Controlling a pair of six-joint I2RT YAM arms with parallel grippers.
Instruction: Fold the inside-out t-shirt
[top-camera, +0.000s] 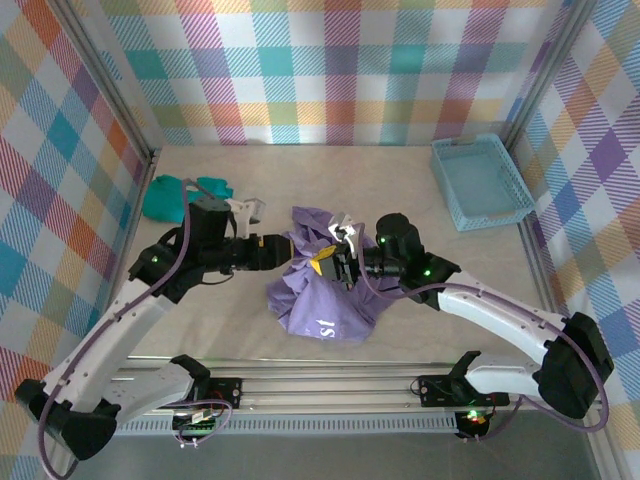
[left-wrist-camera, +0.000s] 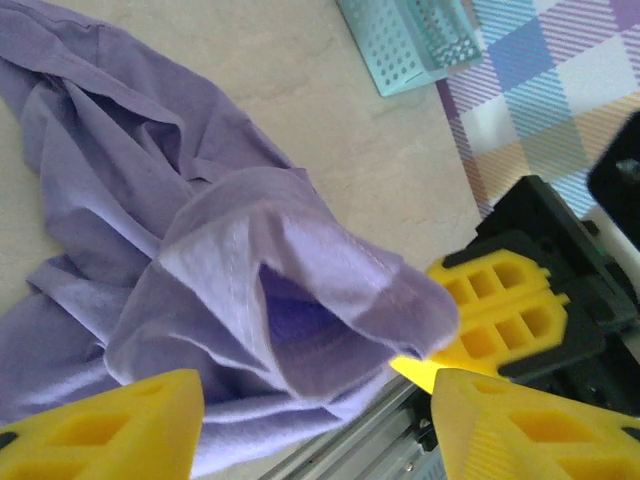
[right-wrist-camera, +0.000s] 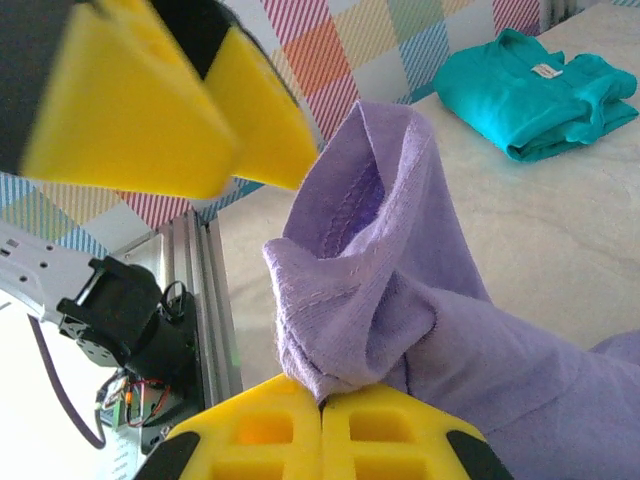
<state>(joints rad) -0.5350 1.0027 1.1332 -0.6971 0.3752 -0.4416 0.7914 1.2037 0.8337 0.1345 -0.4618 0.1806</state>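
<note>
The right end effector (right-wrist-camera: 322, 408) is pressed together on a bunched fold of the purple t-shirt (right-wrist-camera: 380, 260), which is held up directly in front of it. The left end effector (left-wrist-camera: 315, 395) is spread, with an open, cuffed fold of the shirt just ahead of it. The remaining fabric is heaped on the worktop (top-camera: 420, 190) beneath both.

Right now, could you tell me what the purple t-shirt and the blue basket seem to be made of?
The purple t-shirt looks like soft matte knit fabric, likely cotton: it drapes in folds with stitched hems. The blue basket looks like rigid plastic: perforated grid walls.
</note>
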